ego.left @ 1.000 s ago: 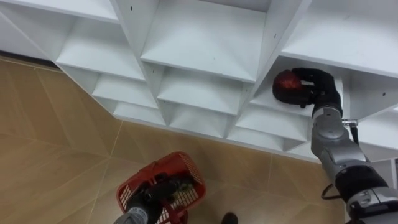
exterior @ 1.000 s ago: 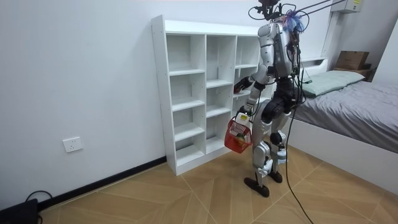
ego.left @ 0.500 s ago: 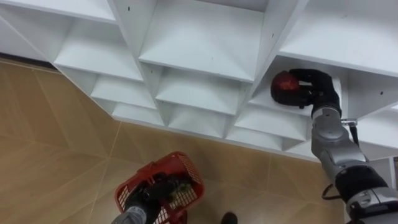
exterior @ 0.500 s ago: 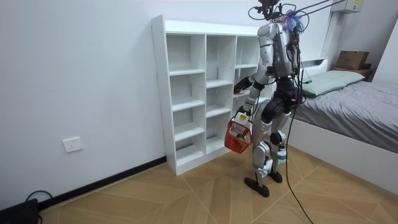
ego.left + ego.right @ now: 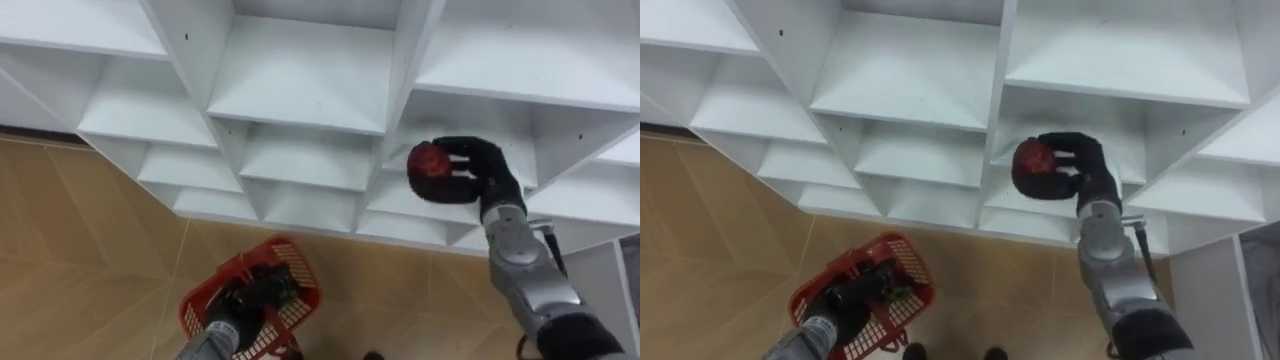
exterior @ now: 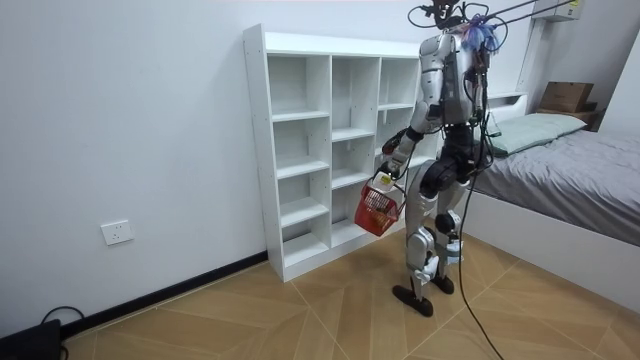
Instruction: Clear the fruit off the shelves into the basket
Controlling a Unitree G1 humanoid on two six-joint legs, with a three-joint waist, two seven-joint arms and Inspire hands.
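Lowest and nearest the robot, its left hand [image 5: 243,306] is curled round the handle of a red plastic lattice basket [image 5: 308,287], which hangs well above the tan wooden herringbone floor [image 5: 90,250]. Something dark and greenish lies inside the basket; it is too small to identify. Farther out and higher, on the robot's right, its black right hand [image 5: 482,170] is clamped round a round dark-red fruit [image 5: 428,161], fingers and thumb wrapped about it. The fruit is held at the open front of a compartment in the third column from the left of a tall white wooden shelf unit [image 5: 300,80]. Its other visible compartments are bare. In the room view the robot stands upright facing this unit, a grey bed [image 6: 570,165] behind it.
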